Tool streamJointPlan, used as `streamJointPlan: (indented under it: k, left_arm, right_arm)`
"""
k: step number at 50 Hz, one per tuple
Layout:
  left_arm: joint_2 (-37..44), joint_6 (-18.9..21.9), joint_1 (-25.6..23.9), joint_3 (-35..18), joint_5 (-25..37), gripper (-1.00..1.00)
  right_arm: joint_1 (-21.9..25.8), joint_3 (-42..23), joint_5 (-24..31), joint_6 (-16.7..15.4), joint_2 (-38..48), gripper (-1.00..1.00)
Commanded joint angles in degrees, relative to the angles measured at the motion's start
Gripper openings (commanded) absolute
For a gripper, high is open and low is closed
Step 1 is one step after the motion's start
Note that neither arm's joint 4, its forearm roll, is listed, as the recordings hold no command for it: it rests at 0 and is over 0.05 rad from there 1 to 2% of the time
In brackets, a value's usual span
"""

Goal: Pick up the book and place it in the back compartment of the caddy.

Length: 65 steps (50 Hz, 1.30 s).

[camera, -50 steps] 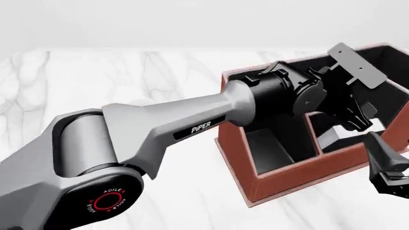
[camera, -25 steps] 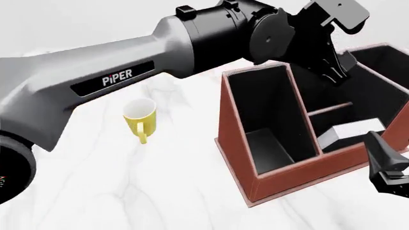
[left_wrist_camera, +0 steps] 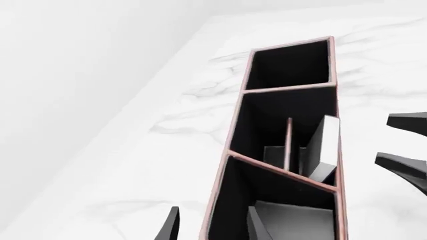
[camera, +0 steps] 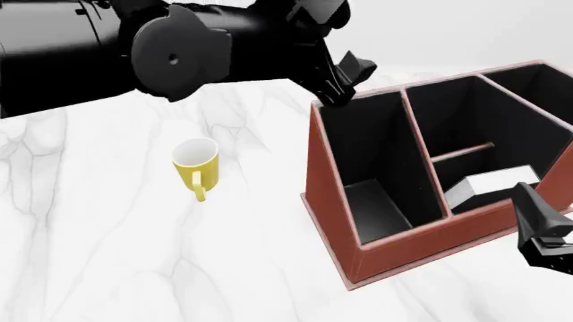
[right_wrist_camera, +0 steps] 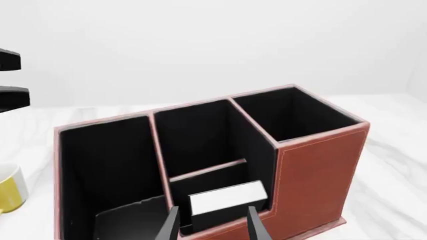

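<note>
— White marble table (camera: pixel 107 268) runs out under everything. What's nearest?

— The right gripper (camera: pixel 540 228), low at the caddy's (camera: pixel 403 245) front wall. Its wrist view shows the fingers (right_wrist_camera: pixel 171 225) a modest gap apart with nothing between them.

— And the book (camera: pixel 497 182)?

— Already inside the caddy and out of both grippers. It leans, white page edges up, in the short pocket on the arms' side of the thin crossbar (camera: pixel 461 153). The back compartment (camera: pixel 447 121) beyond that bar looks bare.

— So which step is this?

— I'd call it release and clear-off, though the book seems one pocket short of where the task wants it.

— The left gripper (camera: pixel 347 77)?

— High over the caddy's far left corner, fingers parted, carrying nothing. The yellow mug (camera: pixel 195 164) stands well apart to the left.

— Next move?

— Probably a retreat. The book stays in the near pocket, and both arms draw back without catching the divider walls.
</note>
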Motion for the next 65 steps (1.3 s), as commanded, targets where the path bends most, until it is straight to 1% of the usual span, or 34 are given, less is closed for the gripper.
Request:
streamJointPlan:
  k: [1, 2, 7, 8, 9, 12, 14, 18, 23, 24, 25, 26, 30, 31, 36, 37, 38, 39, 40, 41, 42, 43, 47, 48, 50, 51, 52, 53, 56, 58, 59, 61, 63, 65]
  left_arm:
    - [-11.34, -0.06, 5.5, 13.52, -7.23, 1.0]
    - [-11.97, -1.1, 6.29, 14.18, -7.79, 1.0]
    - [-12.95, -1.5, 8.35, 17.17, -9.36, 1.0]
    - [-12.88, -1.64, 8.74, 18.66, -10.42, 1.0]
    - [-12.88, -1.64, 8.74, 18.68, -10.44, 1.0]
    - [-12.42, -2.18, 9.69, 19.49, -11.94, 1.0]
    - [-12.16, -2.42, 9.76, 19.71, -12.32, 1.0]
    - [-11.29, -2.96, 10.02, 20.51, -13.72, 1.0]
    - [-10.64, -3.17, 10.42, 21.39, -15.27, 1.0]
    - [-10.52, -3.36, 10.63, 21.47, -15.63, 1.0]
    - [-10.52, -3.36, 10.63, 21.47, -15.63, 1.0]
    - [-10.5, -3.55, 10.63, 21.57, -15.81, 1.0]
    - [-10.25, -3.71, 10.8, 21.84, -16.43, 1.0]
    - [-10.3, -3.75, 10.77, 21.83, -16.41, 1.0]
    - [-11.22, -3.81, 10.36, 21.58, -16.19, 1.0]
    - [-11.22, -3.81, 10.36, 21.58, -16.19, 1.0]
    - [-11.23, -3.75, 10.18, 21.71, -16.31, 1.0]
    - [-11.23, -3.75, 10.18, 21.71, -16.31, 1.0]
    - [-11.12, -3.92, 10.02, 21.84, -16.36, 1.0]
    - [-11.03, -3.84, 10.07, 22.1, -16.78, 1.0]
    - [-11.11, -3.95, 10.13, 22.21, -16.94, 1.0]
    - [-11.11, -3.95, 10.13, 22.21, -16.94, 1.0]
    - [-11.32, -4.32, 10.21, 23.2, -17.96, 1.0]
    - [-11.29, -4.44, 10.46, 23.5, -18.49, 1.0]
    - [-11.34, -4.72, 10.67, 24.2, -19.3, 1.0]
    - [-11.35, -4.72, 10.67, 24.2, -19.31, 1.0]
    - [-11.29, -5.13, 10.85, 24.65, -19.78, 1.0]
    - [-11.29, -5.13, 10.85, 24.66, -19.79, 1.0]
    - [-10.13, -5.61, 11.62, 25.15, -20.99, 1.0]
    - [-10.01, -5.7, 11.74, 25.36, -21.41, 1.0]
    - [-9.53, -5.98, 12.06, 26.0, -22.82, 1.0]
    - [-9.1, -5.83, 12.33, 26.32, -23.66, 1.0]
    - [-7.55, -4.95, 13.57, 27.04, -26.23, 1.0]
    - [-6.06, -6.49, 14.08, 27.52, -27.96, 1.0]
  right_arm:
    - [-0.32, 0.0, -1.22, -0.25, 1.8, 1.0]
    - [-0.3, 0.0, -1.28, -0.29, 2.04, 1.0]
    - [0.4, 0.0, -2.68, -0.29, 4.47, 1.0]
    - [0.52, -0.01, -6.83, 0.62, 10.15, 1.0]
    - [0.52, -0.01, -6.83, 0.62, 10.15, 1.0]
    - [2.5, -0.06, -14.67, 0.68, 20.77, 1.0]
    - [2.76, -0.4, -15.2, -0.23, 20.96, 1.0]
    - [4.98, -8.66, -7.36, 0.12, 20.66, 1.0]
    - [7.76, -22.23, 6.7, 1.1, 18.12, 1.0]
    - [8.47, -24.61, 9.9, 0.99, 16.01, 1.0]
    - [8.47, -24.65, 9.99, 0.99, 15.95, 1.0]
    - [8.88, -27.03, 12.38, 0.56, 15.02, 1.0]
    - [10.76, -39.92, 23.64, -1.14, 11.05, 1.0]
    - [10.95, -41.37, 24.72, -1.14, 10.85, 1.0]
    - [11.65, -58.24, 36.36, -1.8, 9.36, 1.0]
    - [11.65, -58.24, 36.36, -1.8, 9.36, 1.0]
    - [11.07, -62.84, 39.22, -2.88, 9.51, 1.0]
    - [11.07, -62.92, 39.28, -2.88, 9.53, 1.0]
    - [11.09, -65.98, 41.19, -4.07, 9.62, 1.0]
    - [10.98, -71.97, 45.04, -3.58, 10.11, 1.0]
    - [10.52, -74.52, 46.9, -3.19, 10.71, 1.0]
    - [10.52, -74.58, 46.94, -3.19, 10.73, 1.0]
    - [10.97, -85.11, 54.82, -3.4, 10.93, 1.0]
    - [9.96, -88.96, 57.44, -0.98, 10.73, 1.0]
    - [10.48, -94.14, 61.77, 0.23, 10.49, 1.0]
    - [10.48, -94.14, 61.77, 0.23, 10.49, 1.0]
    - [10.0, -99.75, 66.46, -0.66, 9.86, 1.0]
    - [10.0, -99.75, 66.46, -0.66, 9.86, 1.0]
    - [9.87, -107.08, 74.39, -2.5, 9.13, 1.0]
    - [9.79, -107.24, 75.16, -3.36, 8.67, 1.0]
    - [11.98, -106.37, 76.24, -4.28, 7.11, 1.0]
    - [12.21, -104.84, 75.67, -3.98, 6.32, 1.0]
    - [10.79, -99.15, 72.0, -0.3, 4.17, 1.0]
    - [9.37, -90.77, 67.76, 0.99, 1.84, 1.0]
